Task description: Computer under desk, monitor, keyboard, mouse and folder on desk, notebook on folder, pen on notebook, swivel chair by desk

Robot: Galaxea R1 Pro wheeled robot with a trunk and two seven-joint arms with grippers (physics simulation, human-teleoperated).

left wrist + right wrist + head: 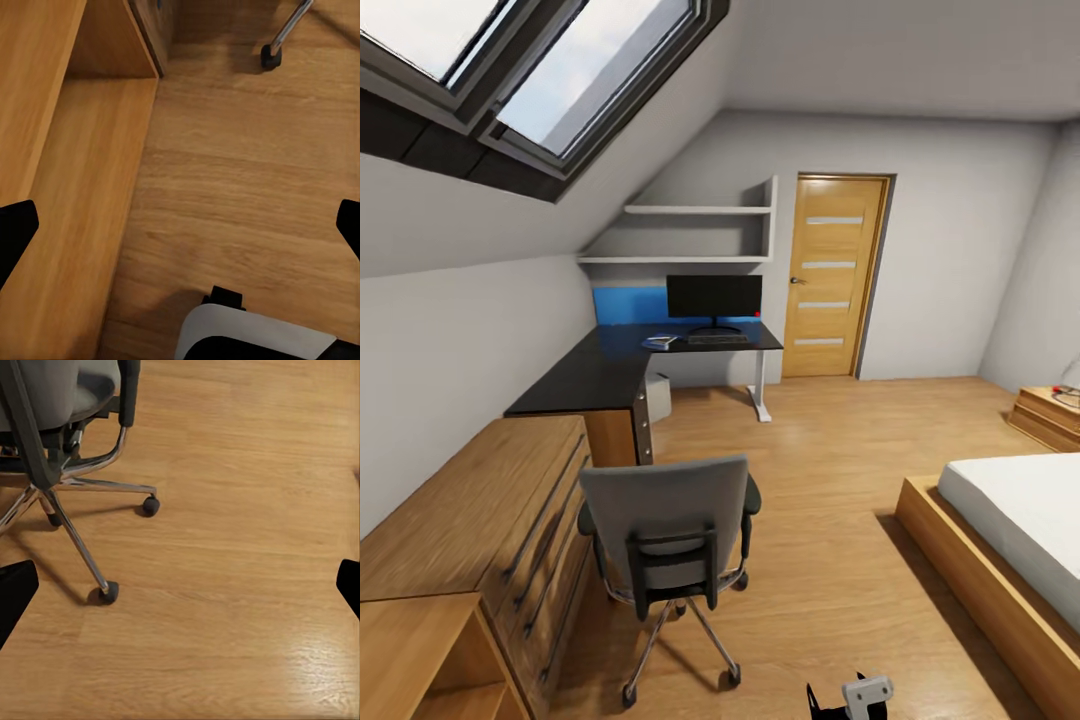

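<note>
A: Which step is in hand, in your opinion?

B: I think the last one, bringing the grey padded swivel chair with chrome star base [665, 535] next to the glossy black L-shaped desk [610, 370]. The chair stands on the wooden floor [830, 470] near the robot, its back turned to the camera, well apart from the desk at the far wall.

A: And the other things?

B: On the desk I see the black widescreen monitor [714, 297], with the long dark keyboard [718, 339] just in front of it. To the left of the keyboard lies a flat bluish thing [659, 342], perhaps the folder with something on it, but it is too small to tell. The white-grey computer box [658, 396] is under the desk. The mouse and the pen I cannot make out.

A: What do the grippers hold?

B: Nothing. In the left wrist view the left gripper [180, 225] has its two dark fingertips wide apart at both edges, with floor and the light wooden open shelf [67, 172] between them. The right gripper [180, 585] is spread just as wide over bare floor, the chair's casters and chrome legs nearby.

A: So the next move?

B: I judge the robot must come closer to the chair, take its backrest or push it, and roll it forward toward the desk, avoiding the long wooden drawer chest [480, 520] on the left.
</note>
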